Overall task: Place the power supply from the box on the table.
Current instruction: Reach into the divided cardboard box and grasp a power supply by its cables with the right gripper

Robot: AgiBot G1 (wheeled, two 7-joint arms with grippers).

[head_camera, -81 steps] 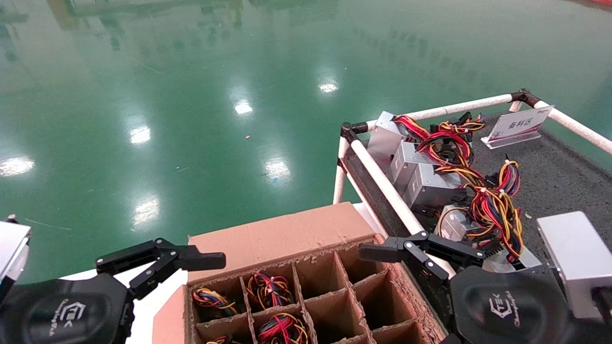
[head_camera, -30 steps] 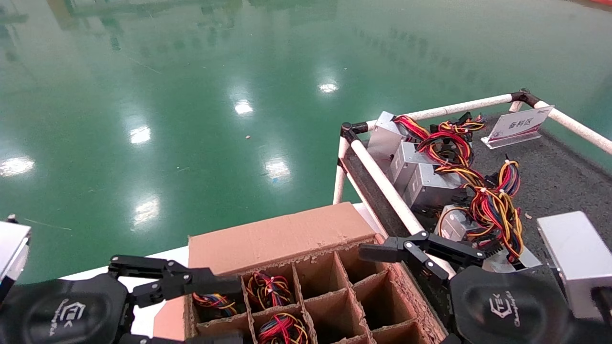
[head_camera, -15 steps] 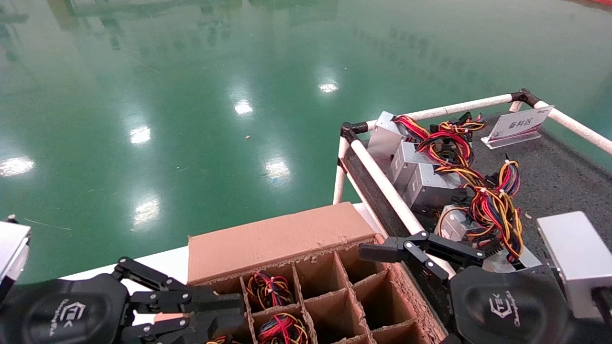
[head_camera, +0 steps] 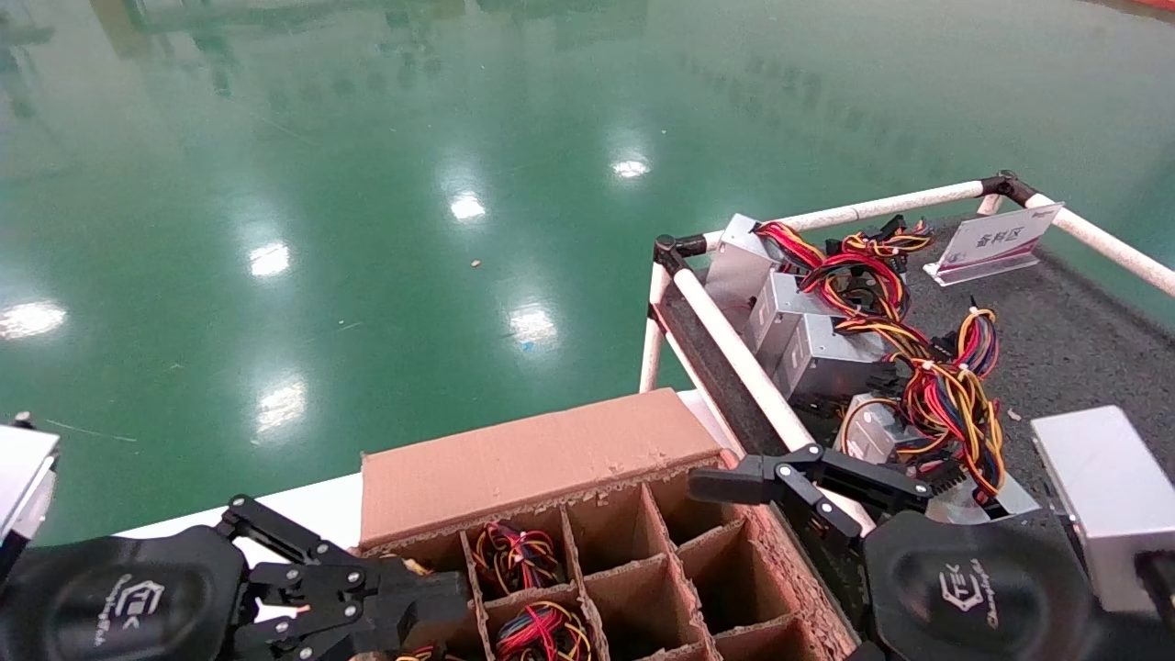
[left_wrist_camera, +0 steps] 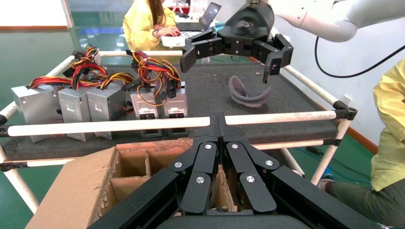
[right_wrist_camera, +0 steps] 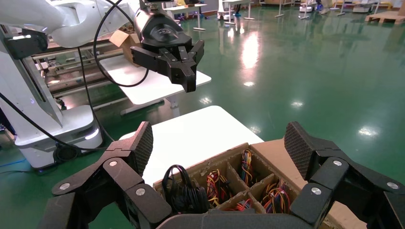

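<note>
The power supply (head_camera: 516, 554), a silver-grey metal case with a tied bundle of red, yellow and black wires, shows only as that bundle rising out of a square cell. It sits in the far row of the large brown cardboard box (head_camera: 532, 459) with ragged dividers. More such bundles fill neighbouring cells, and the cases seem to stand on end, long axis running down into the cells.

The left gripper (head_camera: 445, 597) is at the box's left side. Its black fingers are pressed together with nothing visible between them, their tips over the corner cell. What lies under them is hidden in the head view.

The right gripper (head_camera: 808, 477) is spread wide and empty, hovering by the box's right wall beside the white pipe rail (head_camera: 734, 349). It is well apart from the filled cells, so the left arm is the nearer one.

From there the supply lies farther ahead, to the right and below. A grasp would likely need the fingers parted and lowered straight down.

Beyond the rail, on the dark grey felt-like table (head_camera: 1056, 349), several supplies (head_camera: 826, 358) already lie in a row.
</note>
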